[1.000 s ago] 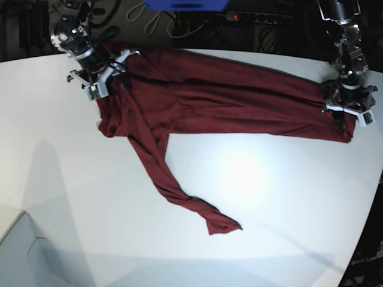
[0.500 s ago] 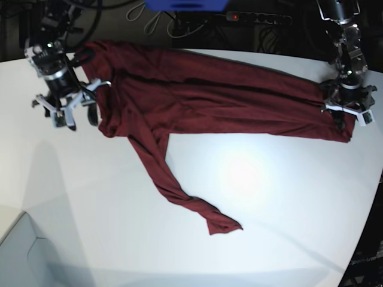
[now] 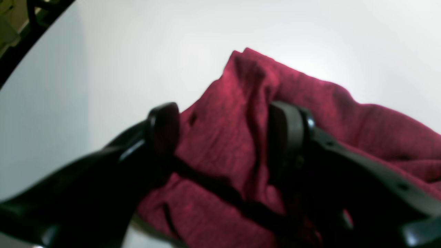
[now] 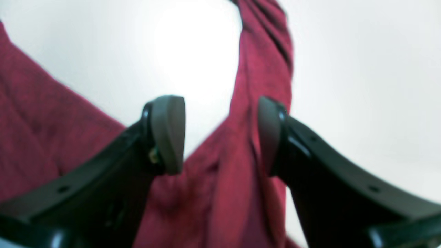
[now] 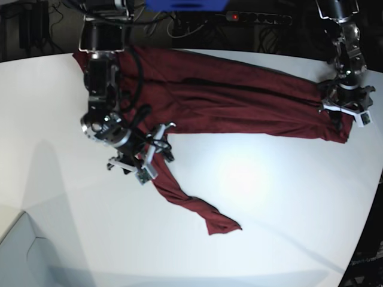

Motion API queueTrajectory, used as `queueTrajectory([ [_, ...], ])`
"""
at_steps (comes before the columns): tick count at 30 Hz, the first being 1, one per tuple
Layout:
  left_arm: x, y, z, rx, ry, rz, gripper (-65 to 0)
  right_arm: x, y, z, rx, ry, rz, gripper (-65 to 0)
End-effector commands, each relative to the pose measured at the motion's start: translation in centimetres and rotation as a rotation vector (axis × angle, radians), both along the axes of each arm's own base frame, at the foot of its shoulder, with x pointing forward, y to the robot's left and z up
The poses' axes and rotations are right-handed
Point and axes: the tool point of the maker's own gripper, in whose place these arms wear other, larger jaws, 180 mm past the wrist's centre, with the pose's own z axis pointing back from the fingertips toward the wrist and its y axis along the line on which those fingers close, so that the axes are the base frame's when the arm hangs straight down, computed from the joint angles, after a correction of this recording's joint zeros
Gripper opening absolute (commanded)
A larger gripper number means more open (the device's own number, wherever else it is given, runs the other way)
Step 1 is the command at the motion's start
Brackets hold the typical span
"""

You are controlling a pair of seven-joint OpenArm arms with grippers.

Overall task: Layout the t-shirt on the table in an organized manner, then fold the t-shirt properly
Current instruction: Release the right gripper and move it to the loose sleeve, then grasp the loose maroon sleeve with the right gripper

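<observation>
Bench (image 5: 269,197) first: I see its white glossy top fill the base view, curved edge along the far side. Across its far half lies the t-shirt (image 5: 227,98), dark maroon and wrinkled, stretched in a long band from one arm to the other, with one sleeve trailing toward the near edge and ending in a crumpled cuff. On my screen's right, the left claw (image 5: 346,113) hovers over the end of the shirt near the bench edge; in its wrist view (image 3: 224,137) a raised fold of cloth stands between the parted fingers, one finger (image 3: 287,137) against the fabric, but I cannot tell whether it truly grips. On my screen's left, the right claw (image 5: 143,158) hangs over the top of the trailing sleeve; its wrist view (image 4: 220,134) shows the jaws spread wide with the sleeve running between them, neither pad pinching it.
</observation>
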Motion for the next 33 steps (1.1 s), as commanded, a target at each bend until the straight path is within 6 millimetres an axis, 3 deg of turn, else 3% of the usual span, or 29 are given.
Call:
queueTrajectory([
  [1, 0.5, 0.3, 0.7, 0.019, -0.006, -0.013, -26.7, 1.7, 0.2, 1.9, 0.042, -0.066, -0.001, -32.3],
  [11, 0.5, 0.4, 0.7, 0.017, -0.005, -0.011, -26.7, 4.2, 1.4, -0.5, 0.147, -0.033, 0.013, -43.4],
  [33, 1.0, 0.4, 1.0, 0.016, -0.016, -0.010, -26.7, 5.5, 0.3, 0.2, 0.170, -0.090, -0.021, -43.8],
])
